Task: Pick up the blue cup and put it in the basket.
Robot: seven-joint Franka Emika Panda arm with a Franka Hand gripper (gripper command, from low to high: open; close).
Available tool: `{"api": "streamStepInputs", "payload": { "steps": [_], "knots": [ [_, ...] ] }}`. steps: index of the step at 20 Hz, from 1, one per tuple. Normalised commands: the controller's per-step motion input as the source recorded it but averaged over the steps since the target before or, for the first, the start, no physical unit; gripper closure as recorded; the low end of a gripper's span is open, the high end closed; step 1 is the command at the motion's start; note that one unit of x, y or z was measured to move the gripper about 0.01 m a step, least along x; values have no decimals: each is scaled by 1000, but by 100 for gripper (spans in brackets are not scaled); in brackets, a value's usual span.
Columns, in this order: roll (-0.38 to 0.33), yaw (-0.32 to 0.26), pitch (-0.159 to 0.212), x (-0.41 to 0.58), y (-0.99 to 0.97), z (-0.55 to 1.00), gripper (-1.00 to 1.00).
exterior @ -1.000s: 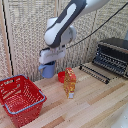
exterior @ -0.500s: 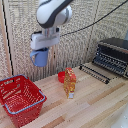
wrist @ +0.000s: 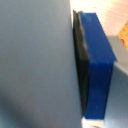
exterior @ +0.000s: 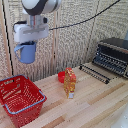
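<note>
The light-blue mug [exterior: 27, 51] hangs in the air under my white gripper [exterior: 30, 42], which is shut on it, handle toward the exterior view's left. It is held high, above the far right part of the red basket [exterior: 20, 98] with the blue rim, which stands on the wooden table at the exterior view's left. In the wrist view the mug's pale blue wall [wrist: 35, 60] fills most of the picture, pressed against a dark-blue finger [wrist: 100, 65].
A small red cup [exterior: 61, 76] and an orange-yellow packet [exterior: 69, 83] stand mid-table. A black toaster oven [exterior: 113, 55] sits at the exterior view's right with a dark rack [exterior: 94, 73] in front. A wicker screen stands behind.
My gripper has carried the mug up and toward the exterior view's left, from near the packet to above the basket's edge.
</note>
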Motion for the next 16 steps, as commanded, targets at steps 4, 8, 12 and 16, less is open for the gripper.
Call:
{"api": "streamStepInputs", "payload": {
  "steps": [4, 8, 12, 16],
  "knots": [
    [-135, 0, -44, 0, 944, -838, 100],
    [-220, -1, -20, 7, 760, -819, 100],
    [-314, -28, 6, -49, 147, -573, 100],
    [-241, -14, 0, -13, -153, -321, 100]
  ]
}}
